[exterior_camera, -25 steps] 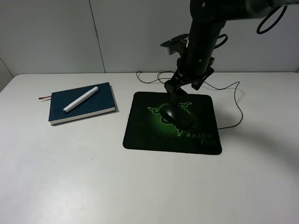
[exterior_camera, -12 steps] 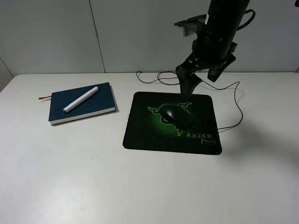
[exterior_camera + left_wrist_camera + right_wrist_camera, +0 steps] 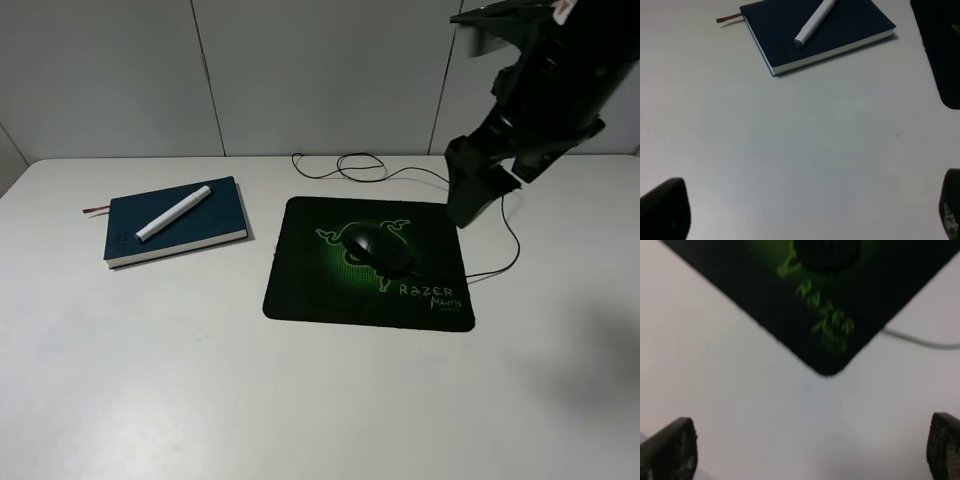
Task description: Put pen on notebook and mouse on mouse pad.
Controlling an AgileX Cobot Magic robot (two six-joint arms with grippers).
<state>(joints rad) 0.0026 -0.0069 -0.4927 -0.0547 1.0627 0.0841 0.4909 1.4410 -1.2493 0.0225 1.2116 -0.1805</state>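
Pen (image 3: 174,213) rests diagonally on notebook (image 3: 174,221), mouse (image 3: 380,247) on mouse pad (image 3: 368,262) — both jaws wide, empty; right gripper (image 3: 470,195) nearer the mouse.

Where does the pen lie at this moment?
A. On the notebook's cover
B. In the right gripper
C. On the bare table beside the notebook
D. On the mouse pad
A: the white pen rests diagonally on the cover of the teal notebook, as the left wrist view also shows.

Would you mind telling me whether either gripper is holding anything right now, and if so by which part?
Nothing is held. Both grippers are open and empty: the pen lies on the notebook and the mouse sits on the mouse pad.
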